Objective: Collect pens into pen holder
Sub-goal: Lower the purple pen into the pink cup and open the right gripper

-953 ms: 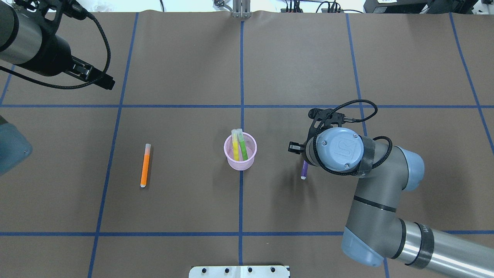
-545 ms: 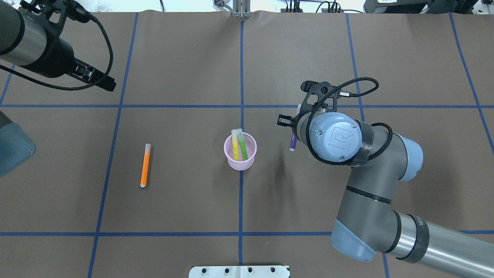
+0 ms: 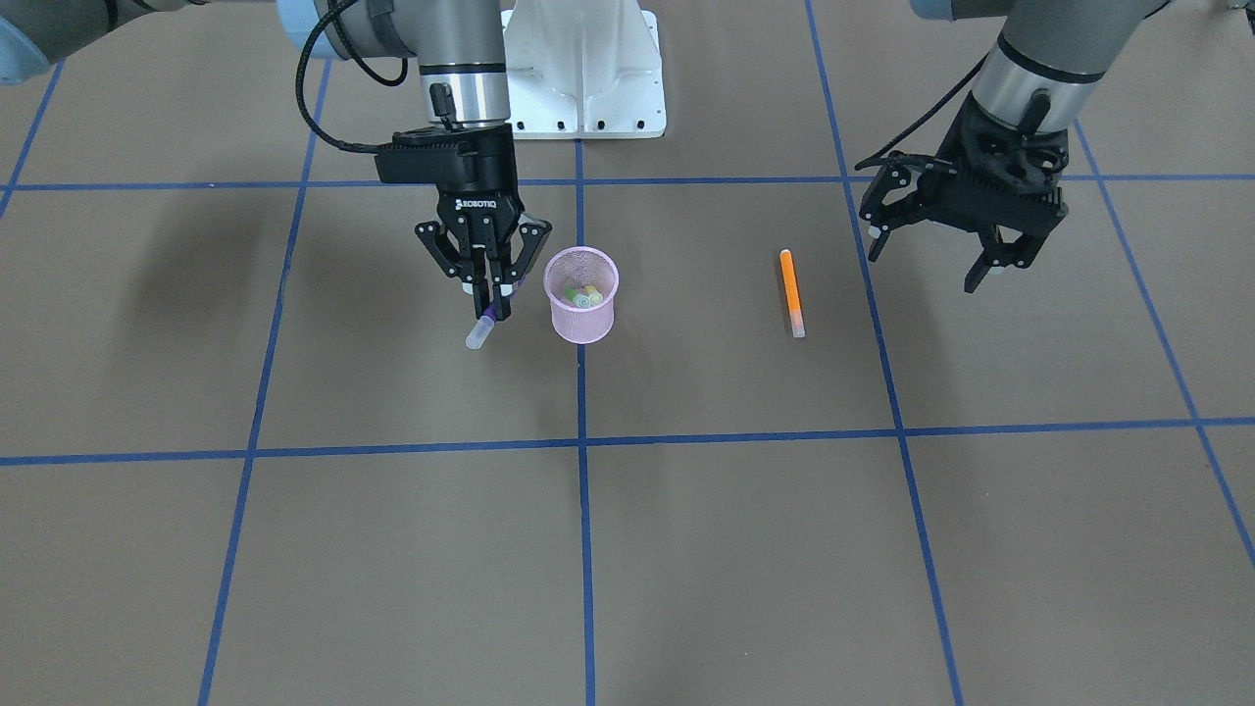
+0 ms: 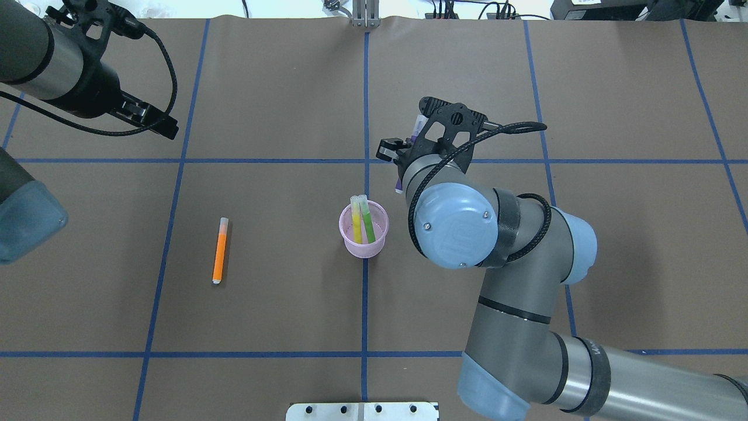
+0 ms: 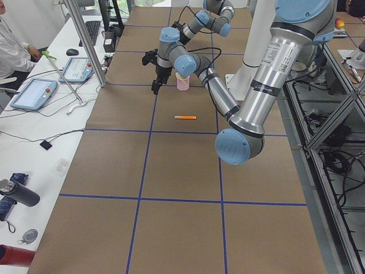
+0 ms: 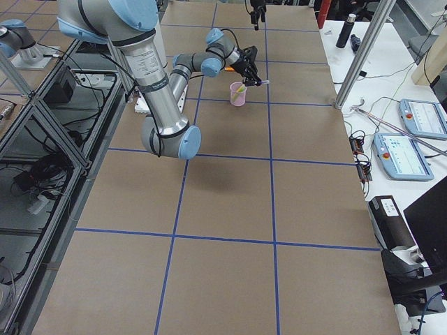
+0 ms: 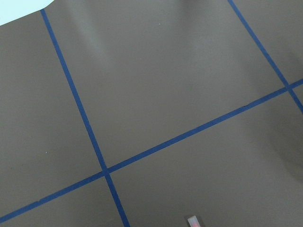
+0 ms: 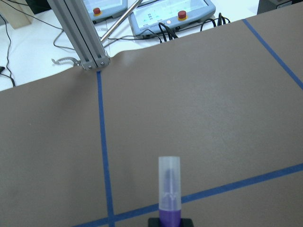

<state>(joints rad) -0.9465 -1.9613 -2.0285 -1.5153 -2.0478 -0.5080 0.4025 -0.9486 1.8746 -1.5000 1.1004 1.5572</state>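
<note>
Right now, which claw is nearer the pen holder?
Right. The right claw, holding the purple pen, hangs beside the pen holder; the left claw hovers beyond the orange pen.

- The pen holder (image 4: 365, 250) stands near the middle of the bench (image 4: 280, 105).
- Inside it stand two pens (image 4: 356, 225), side by side.
- A third pen (image 4: 220, 250) lies flat on the bench, well to the holder's left.
- The right claw (image 3: 489, 302) hangs just right of the holder, gripping a fourth pen (image 3: 479, 331) that seems clear of the bench.
- The left claw (image 3: 927, 265) hovers further left than the lying pen, well apart from it.
</note>
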